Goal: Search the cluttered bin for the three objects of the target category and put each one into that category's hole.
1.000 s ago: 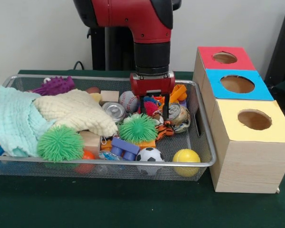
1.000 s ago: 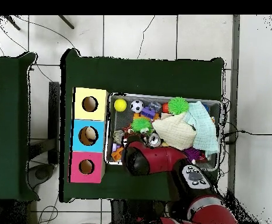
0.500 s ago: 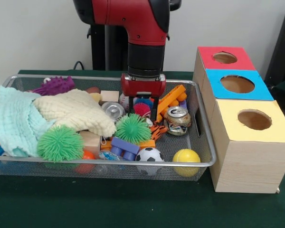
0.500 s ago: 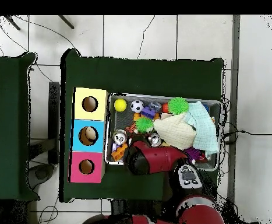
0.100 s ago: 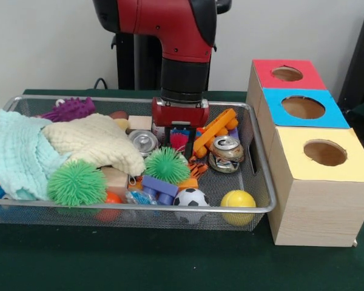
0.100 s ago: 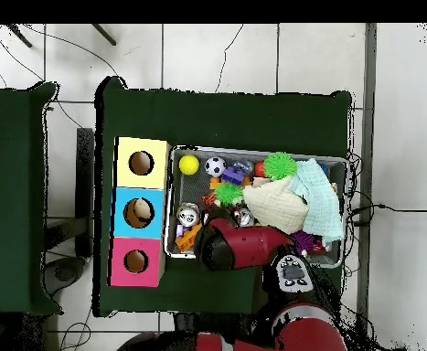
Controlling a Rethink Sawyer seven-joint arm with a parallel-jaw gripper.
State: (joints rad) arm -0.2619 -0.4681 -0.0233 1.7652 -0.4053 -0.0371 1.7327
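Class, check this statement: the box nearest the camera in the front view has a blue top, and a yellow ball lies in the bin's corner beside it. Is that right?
Not quite. In the front view the nearest box has a yellow top; the blue-topped one is the middle box. The rest holds: the yellow ball lies in the bin corner beside it.

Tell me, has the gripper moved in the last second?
Yes. In the front view the gripper has shifted left and slightly down, away from the red-topped box.
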